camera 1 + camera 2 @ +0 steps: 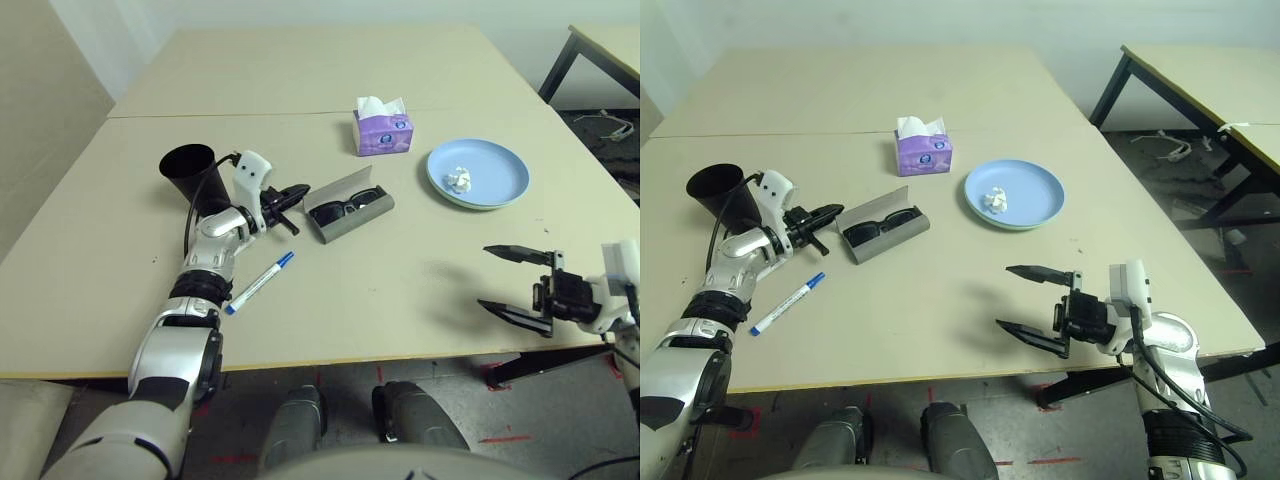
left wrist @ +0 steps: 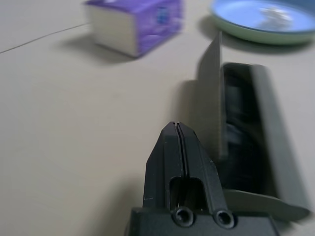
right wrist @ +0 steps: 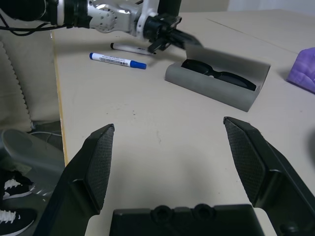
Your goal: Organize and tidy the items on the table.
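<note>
Right now my left pincer (image 1: 297, 192), shut and empty, sits just beside the grey case's (image 1: 352, 215) open lid w/ sunglasses (image 1: 345, 207) inside; case lies lengthwise, just right of the fingers. Right pincer (image 1: 1025, 300) wide open, far.

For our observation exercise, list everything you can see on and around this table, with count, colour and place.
cup: one, black, left side of the table
glasses case: one, grey, open, centre
sunglasses: one, black, inside the case
markers: two; blue cap near the front left; black cap beside it
tissue box: one, purple, behind the case
plate: one, blue, right
paper wad: one, white, on the plate
second table: far right
left gripper: shut, at the case's lid
right gripper: open, near the front right
</note>
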